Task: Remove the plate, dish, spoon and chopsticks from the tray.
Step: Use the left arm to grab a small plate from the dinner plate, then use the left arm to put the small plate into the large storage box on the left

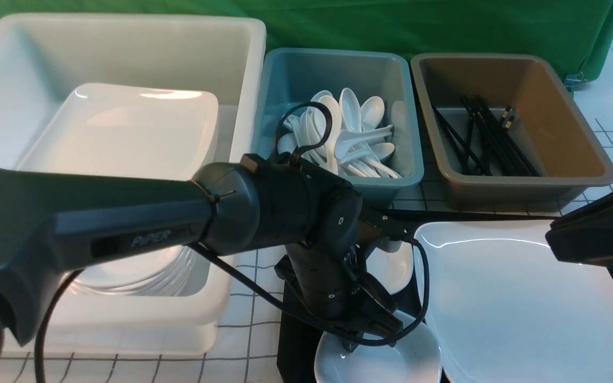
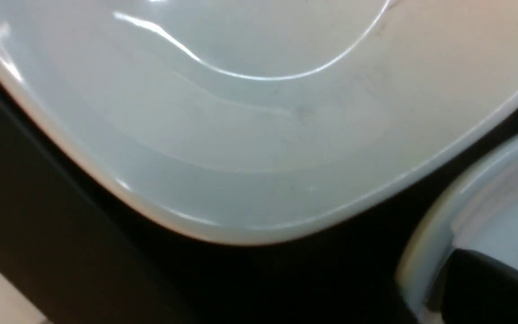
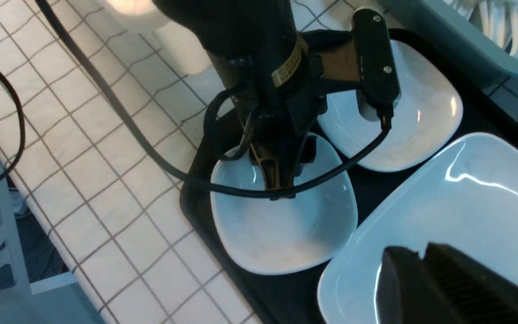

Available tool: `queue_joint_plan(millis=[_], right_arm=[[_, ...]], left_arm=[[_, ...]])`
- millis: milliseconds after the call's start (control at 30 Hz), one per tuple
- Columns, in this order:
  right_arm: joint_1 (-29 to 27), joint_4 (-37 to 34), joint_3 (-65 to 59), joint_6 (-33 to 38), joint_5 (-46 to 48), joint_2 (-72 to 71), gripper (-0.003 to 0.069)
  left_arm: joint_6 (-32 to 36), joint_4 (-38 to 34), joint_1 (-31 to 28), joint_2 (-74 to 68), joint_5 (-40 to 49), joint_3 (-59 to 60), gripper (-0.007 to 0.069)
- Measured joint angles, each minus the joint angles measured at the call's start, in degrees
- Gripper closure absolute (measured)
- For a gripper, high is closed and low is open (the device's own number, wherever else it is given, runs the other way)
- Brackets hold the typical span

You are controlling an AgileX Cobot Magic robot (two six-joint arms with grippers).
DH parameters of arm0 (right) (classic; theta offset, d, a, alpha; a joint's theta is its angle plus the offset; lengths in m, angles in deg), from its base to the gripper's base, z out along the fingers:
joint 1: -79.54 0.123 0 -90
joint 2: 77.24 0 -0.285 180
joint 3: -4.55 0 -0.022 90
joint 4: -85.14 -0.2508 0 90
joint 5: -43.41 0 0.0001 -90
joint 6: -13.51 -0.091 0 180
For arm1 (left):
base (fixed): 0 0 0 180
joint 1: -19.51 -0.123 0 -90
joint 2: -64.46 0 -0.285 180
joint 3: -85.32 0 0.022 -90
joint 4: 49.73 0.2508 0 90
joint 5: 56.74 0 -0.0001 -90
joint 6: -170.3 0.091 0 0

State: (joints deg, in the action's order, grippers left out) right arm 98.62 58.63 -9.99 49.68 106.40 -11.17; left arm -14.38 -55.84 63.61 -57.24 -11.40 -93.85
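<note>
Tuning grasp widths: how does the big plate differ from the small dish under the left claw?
The plate is far wider and flatter than the dish. The left claw reaches down into the dish, not the plate. The dish lies by the tray's left edge, the plate to its right. Both are glossy white, rounded-square, empty.

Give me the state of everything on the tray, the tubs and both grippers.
plate: on tray, empty.
near dish: on tray, empty; left gripper at its rim.
far dish: on tray, empty.
left gripper: grip unclear.
right gripper: shut, above plate.
white tub: holds stacked plates.
teal tub: holds spoons.
brown tub: holds chopsticks.
</note>
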Motion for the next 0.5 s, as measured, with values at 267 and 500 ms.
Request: queue_joint_plan(millis=[267,500], right_arm=[[0.00,0.00,0.00,0.00,-0.98,0.00,0.0587],[0.00,0.05,0.12,0.00,-1.02,0.00,0.0582]], left_arm=[[0.00,-0.37,-0.06,3.47,3.46,-0.13,0.0516],[0.00,0.48,-0.04,11.38,6.99,0.18,0.0598]])
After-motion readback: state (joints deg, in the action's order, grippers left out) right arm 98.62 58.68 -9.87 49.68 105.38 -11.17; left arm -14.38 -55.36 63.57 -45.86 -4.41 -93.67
